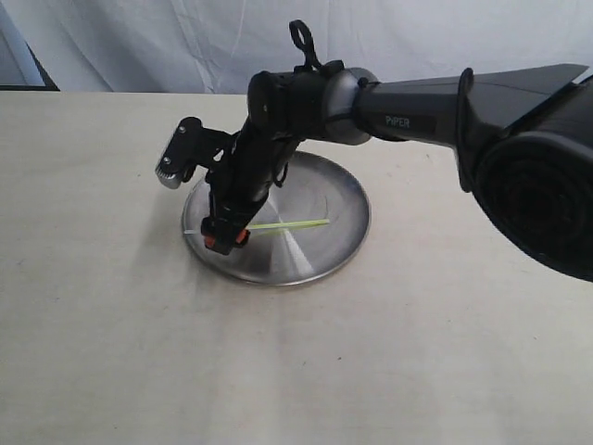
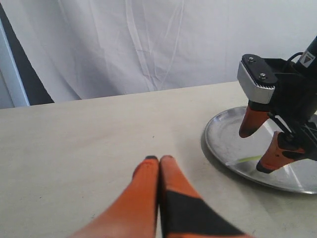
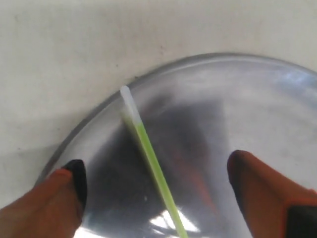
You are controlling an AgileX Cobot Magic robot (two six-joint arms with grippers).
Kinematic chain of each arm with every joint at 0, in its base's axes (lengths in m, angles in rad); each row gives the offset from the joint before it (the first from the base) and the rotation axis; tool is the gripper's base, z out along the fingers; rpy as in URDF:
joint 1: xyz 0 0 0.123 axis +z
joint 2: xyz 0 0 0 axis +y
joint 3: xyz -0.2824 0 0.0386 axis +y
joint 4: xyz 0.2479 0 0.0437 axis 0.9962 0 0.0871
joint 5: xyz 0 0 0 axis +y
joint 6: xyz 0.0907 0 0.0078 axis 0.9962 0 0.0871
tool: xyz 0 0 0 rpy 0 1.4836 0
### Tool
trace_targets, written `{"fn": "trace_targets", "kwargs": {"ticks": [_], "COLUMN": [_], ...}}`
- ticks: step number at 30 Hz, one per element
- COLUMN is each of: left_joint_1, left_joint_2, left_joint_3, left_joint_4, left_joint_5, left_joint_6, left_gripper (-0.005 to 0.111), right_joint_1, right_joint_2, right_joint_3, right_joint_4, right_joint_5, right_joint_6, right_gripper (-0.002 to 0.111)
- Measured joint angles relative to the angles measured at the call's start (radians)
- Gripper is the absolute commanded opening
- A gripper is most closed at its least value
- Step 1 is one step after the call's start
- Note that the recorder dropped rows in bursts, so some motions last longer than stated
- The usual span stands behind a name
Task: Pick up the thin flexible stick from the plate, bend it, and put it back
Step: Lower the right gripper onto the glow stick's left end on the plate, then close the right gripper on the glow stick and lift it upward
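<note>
Exterior view: the right arm's fingers point down over the plate on the table, at one end of the thin flexible stick, which lies flat on the plate.

Left wrist view: the left arm's fingers are pressed together, empty, well apart from the plate.

Right wrist view: the right fingers are spread wide and straddle the stick without touching it, seemingly placed to close on it.

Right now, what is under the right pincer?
The thin flexible stick, lying on the plate below the open right pincer. In the exterior view the pincer covers part of it.
</note>
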Motion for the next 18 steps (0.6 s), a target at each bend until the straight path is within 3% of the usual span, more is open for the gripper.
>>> {"fn": "trace_targets", "kwargs": {"ticks": [18], "left_joint_1": [0.000], "left_joint_2": [0.000], "left_joint_3": [0.000], "left_joint_4": [0.000], "left_joint_5": [0.000], "left_joint_6": [0.000], "left_gripper": [0.000], "right_joint_1": [0.002], "right_joint_2": [0.045], "right_joint_3": [-0.002], "right_joint_4": [0.034], "right_joint_5": [-0.060], "right_joint_6": [0.004], "right_gripper": [0.076]}}
